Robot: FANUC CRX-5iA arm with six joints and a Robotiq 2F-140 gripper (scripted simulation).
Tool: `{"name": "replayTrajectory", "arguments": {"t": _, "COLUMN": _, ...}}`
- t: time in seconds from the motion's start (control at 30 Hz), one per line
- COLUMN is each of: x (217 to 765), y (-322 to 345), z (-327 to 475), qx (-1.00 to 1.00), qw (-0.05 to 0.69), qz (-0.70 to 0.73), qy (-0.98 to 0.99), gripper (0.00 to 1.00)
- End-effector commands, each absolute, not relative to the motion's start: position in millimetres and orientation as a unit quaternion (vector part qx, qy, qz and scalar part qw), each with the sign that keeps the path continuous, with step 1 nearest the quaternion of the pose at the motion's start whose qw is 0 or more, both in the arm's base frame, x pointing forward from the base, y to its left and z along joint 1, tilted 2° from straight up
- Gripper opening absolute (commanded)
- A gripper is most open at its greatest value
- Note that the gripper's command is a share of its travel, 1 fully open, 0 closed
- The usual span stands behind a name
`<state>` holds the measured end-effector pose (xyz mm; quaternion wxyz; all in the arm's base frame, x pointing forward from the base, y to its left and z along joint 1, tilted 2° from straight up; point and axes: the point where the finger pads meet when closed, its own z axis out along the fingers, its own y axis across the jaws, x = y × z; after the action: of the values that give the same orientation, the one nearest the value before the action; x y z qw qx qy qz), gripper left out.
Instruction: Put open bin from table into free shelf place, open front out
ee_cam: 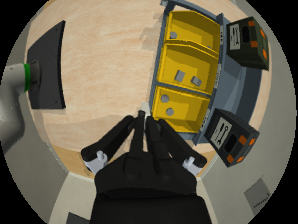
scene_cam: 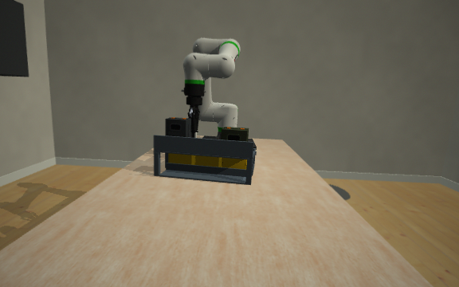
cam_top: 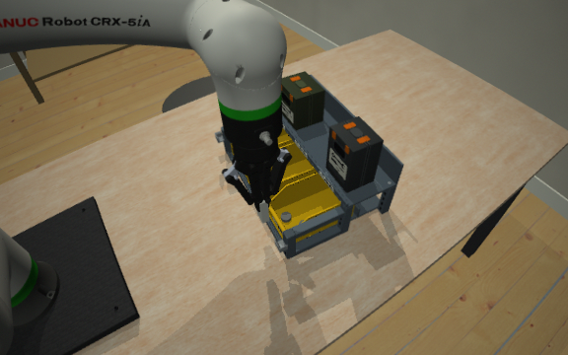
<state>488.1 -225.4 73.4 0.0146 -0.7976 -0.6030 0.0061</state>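
Claw (cam_top: 262,206) pressed together on small light-grey piece, at front edge of shelf (cam_top: 391,170) on bench (cam_top: 442,118); three yellow bins (ee_cam: 188,72) in row.

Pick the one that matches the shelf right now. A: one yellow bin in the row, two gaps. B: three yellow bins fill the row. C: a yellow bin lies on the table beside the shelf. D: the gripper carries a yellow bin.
B: the wrist view shows three yellow bins side by side in the shelf, and the gripper is shut on a small light-grey piece.
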Motion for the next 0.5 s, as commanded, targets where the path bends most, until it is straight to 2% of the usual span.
{"name": "replayTrajectory", "arguments": {"t": 0.0, "x": 488.6, "y": -225.6, "z": 84.0, "qx": -0.798, "qw": 0.014, "qz": 0.006, "qy": -0.603, "gripper": 0.0}}
{"name": "replayTrajectory", "arguments": {"t": 0.47, "x": 488.9, "y": -225.8, "z": 98.5, "qx": -0.798, "qw": 0.014, "qz": 0.006, "qy": -0.603, "gripper": 0.0}}
